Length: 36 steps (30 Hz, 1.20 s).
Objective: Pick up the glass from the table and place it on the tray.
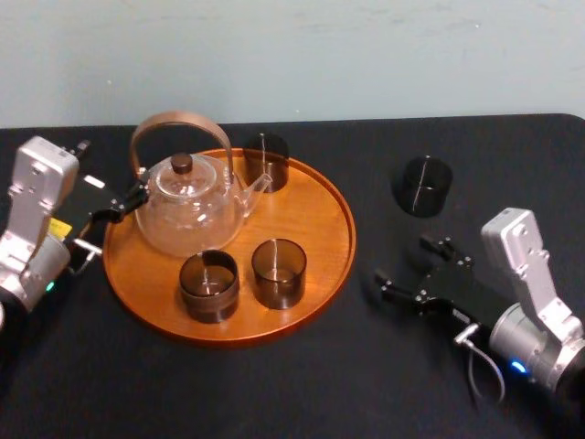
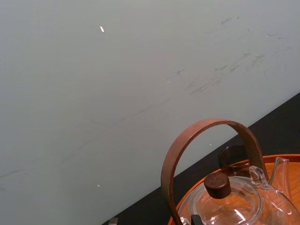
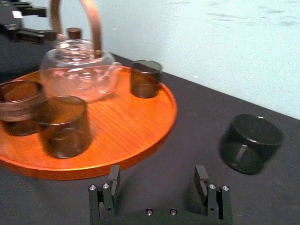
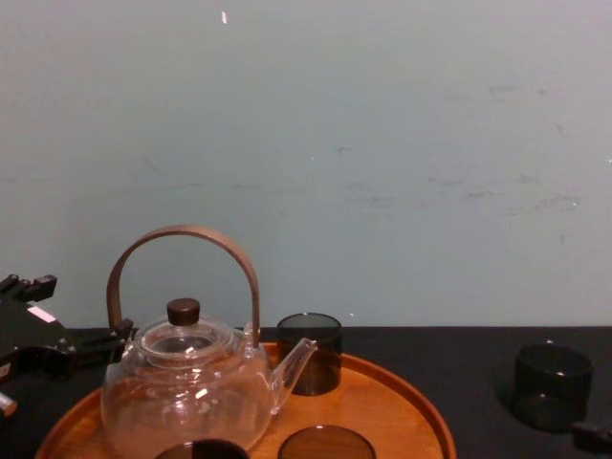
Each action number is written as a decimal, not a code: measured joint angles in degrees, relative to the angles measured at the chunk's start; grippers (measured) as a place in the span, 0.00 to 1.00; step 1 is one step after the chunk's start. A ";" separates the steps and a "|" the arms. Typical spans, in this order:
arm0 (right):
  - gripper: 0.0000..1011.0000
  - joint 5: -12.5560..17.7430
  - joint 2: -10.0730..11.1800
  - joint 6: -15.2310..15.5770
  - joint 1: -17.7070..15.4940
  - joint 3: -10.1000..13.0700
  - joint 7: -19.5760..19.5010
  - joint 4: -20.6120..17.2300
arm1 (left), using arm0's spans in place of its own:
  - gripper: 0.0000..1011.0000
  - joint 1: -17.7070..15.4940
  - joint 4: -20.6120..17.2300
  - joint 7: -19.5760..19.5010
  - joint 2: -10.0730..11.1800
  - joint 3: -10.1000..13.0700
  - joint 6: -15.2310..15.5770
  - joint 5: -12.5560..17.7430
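Note:
A dark smoked glass (image 1: 422,186) stands upright on the black table (image 1: 274,384), to the right of the round wooden tray (image 1: 311,219). The right wrist view shows the same glass (image 3: 251,143) ahead of the fingers and off to one side. My right gripper (image 1: 404,262) is open and low over the table, between the tray's right rim and the glass, a little nearer to me than the glass. It holds nothing (image 3: 157,180). My left gripper (image 1: 114,215) rests open at the tray's left rim, beside the teapot.
On the tray stand a glass teapot (image 1: 187,206) with a brown hoop handle and three more dark glasses: one at the back (image 1: 266,160), two at the front (image 1: 209,285) (image 1: 278,272). A pale wall rises behind the table's far edge.

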 joint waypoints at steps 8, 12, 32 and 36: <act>0.99 0.63 -0.48 -0.04 0.41 2.54 -0.37 1.07 | 1.00 0.00 0.00 0.00 0.00 0.00 0.00 0.00; 0.99 1.13 -0.96 0.27 1.17 3.44 -0.53 2.00 | 1.00 0.00 0.00 0.00 0.00 0.00 0.00 0.00; 0.99 0.92 -2.56 2.24 6.08 6.02 -1.83 7.70 | 1.00 0.00 0.00 0.00 0.00 0.00 0.00 0.00; 0.99 0.70 -2.86 2.62 7.31 6.33 -1.92 9.18 | 1.00 0.00 0.00 0.00 0.00 0.00 0.00 0.00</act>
